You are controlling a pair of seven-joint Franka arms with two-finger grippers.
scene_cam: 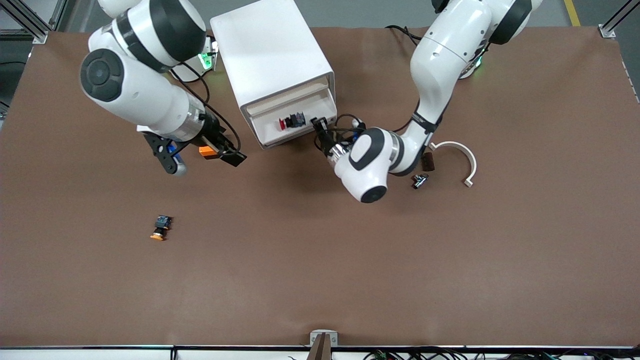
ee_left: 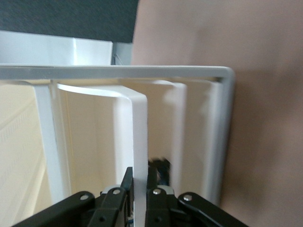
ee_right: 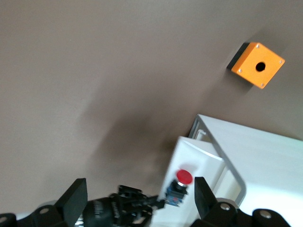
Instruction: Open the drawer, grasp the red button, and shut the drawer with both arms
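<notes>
The white cabinet (scene_cam: 272, 60) stands at the table's back. A drawer above its lowest one (scene_cam: 295, 138) is pulled out. The red-capped button (scene_cam: 291, 121) lies in it on its side. My left gripper (scene_cam: 321, 132) is at the drawer's front, shut on the thin white handle strip (ee_left: 140, 137); it shows in the left wrist view (ee_left: 140, 178). My right gripper (scene_cam: 200, 156) hangs open and empty over the table beside the cabinet, toward the right arm's end. In the right wrist view, its own fingers (ee_right: 204, 195) frame the button (ee_right: 182, 182) and the drawer (ee_right: 191, 153).
A small orange cube box (scene_cam: 208, 151) sits on the table under the right gripper, also in the right wrist view (ee_right: 258, 65). An orange-capped button (scene_cam: 161, 228) lies nearer the front camera. A white curved piece (scene_cam: 466, 151) and small dark parts (scene_cam: 420, 180) lie toward the left arm's end.
</notes>
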